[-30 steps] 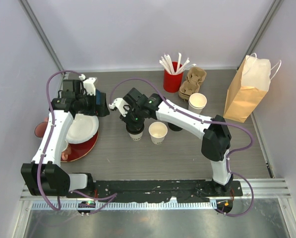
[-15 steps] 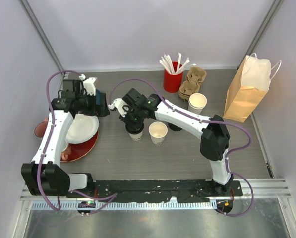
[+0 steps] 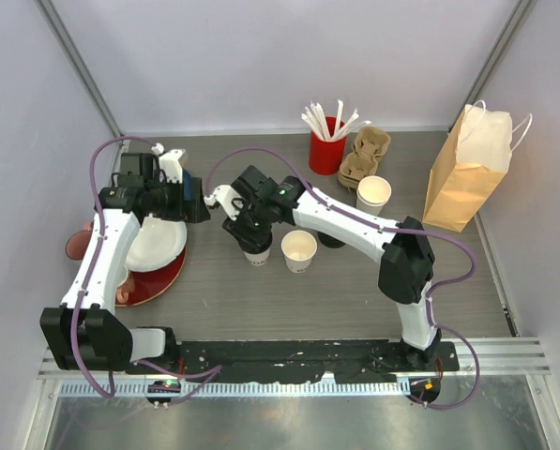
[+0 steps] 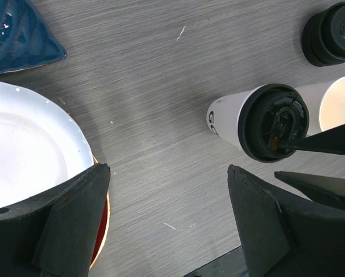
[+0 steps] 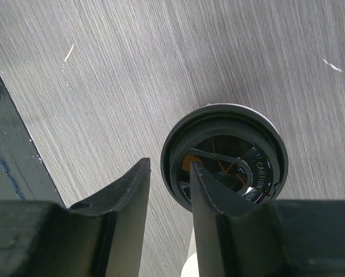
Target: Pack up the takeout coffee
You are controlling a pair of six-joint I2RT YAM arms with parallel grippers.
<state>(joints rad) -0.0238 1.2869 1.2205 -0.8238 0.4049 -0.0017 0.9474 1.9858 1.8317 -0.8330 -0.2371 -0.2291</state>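
"On the table (image 3: 251, 309), from overhead: the right gripper (image 3: 247, 236) is down on a lidded cup (image 3: 257, 257), with a lidless cup (image 3: 299, 250) just beside it. The left gripper (image 3: 193, 200) hangs at the white plate (image 3: 153, 248)'s edge."

"And the left wrist camera?"

"Jaws spread wide, nothing between them. The cup stands off to the right."

"The right wrist?"

"Fingers (image 5: 126, 202) straddle the lid's rim, narrowly apart. Whether they bite it, I can't tell."
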